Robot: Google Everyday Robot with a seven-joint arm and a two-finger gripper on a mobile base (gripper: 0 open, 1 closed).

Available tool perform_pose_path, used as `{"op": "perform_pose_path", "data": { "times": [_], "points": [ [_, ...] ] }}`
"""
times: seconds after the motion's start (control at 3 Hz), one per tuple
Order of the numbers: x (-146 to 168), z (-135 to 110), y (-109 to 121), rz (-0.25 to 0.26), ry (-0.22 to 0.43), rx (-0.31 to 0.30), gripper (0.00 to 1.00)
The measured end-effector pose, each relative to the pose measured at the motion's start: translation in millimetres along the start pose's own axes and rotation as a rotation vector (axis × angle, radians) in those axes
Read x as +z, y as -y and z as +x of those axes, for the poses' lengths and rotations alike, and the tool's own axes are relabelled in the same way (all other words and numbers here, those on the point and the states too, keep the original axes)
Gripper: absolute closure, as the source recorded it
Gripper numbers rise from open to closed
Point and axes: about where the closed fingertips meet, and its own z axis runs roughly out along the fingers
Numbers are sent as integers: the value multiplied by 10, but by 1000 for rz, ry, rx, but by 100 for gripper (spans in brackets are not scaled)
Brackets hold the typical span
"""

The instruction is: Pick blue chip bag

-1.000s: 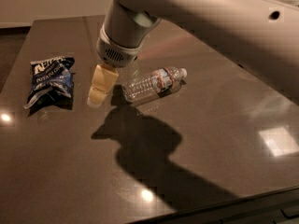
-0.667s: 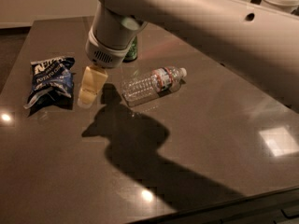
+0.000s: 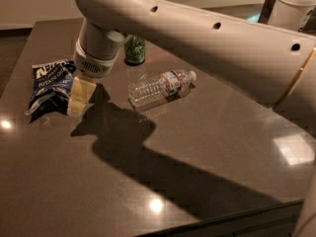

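Observation:
The blue chip bag (image 3: 49, 84) lies crumpled on the dark table at the far left, its white lettering facing up. My gripper (image 3: 79, 97) hangs from the white arm and sits at the bag's right edge, low over the table and overlapping the bag's side. Nothing shows held in it. The arm's wrist hides part of the bag's upper right corner.
A clear plastic bottle (image 3: 160, 87) lies on its side right of the gripper. A green can (image 3: 135, 51) stands behind it, partly hidden by the arm. The dark glossy table (image 3: 207, 147) ends at a front edge at the lower right. White bins stand at the far right.
The arm has moved left, from beside the bottle to the bag's right edge. The green can has come into view behind it. The bag and bottle have not moved.

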Motion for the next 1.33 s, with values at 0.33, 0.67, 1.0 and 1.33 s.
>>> {"op": "perform_pose_path", "data": {
  "times": [0.33,0.67,1.0,1.33],
  "points": [
    [199,-47,94,11,-3,-6,0],
    [334,-114,165,32,3,2,0],
    [400,-201,146,34,28,20,0],
    [437,-258,97,31,38,48,17]
  ]
}}
